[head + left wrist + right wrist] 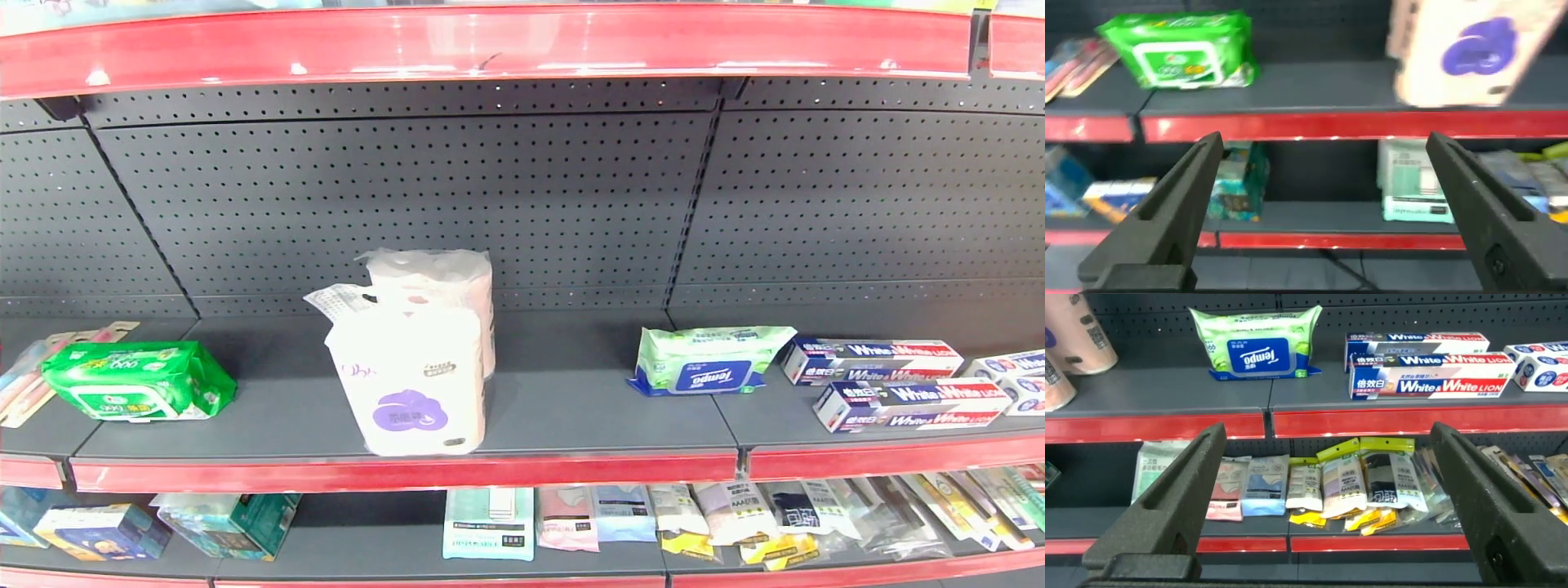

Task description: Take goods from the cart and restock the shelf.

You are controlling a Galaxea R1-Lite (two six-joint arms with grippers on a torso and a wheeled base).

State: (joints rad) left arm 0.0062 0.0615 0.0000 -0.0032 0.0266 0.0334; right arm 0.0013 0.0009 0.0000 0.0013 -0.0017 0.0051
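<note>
On the shelf (571,400) stands a white purple-marked pack (412,376); left gripper (1323,145), right gripper (1328,433) released.

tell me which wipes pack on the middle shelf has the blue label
The pale green pack right of the toilet paper, next to the toothpaste boxes. The bright green pack on the left has a white label instead.

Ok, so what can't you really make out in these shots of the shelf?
Head view: rear toilet paper pack, mostly hidden behind the front toilet paper pack.
Head view: toothbrush packs, cut by the left edge and partly covered by the green wipes pack.
Left wrist view: the front toilet paper pack is blurred, its top cut off by the frame.
Head view: lower-shelf sachets at far right, too small to identify.
</note>
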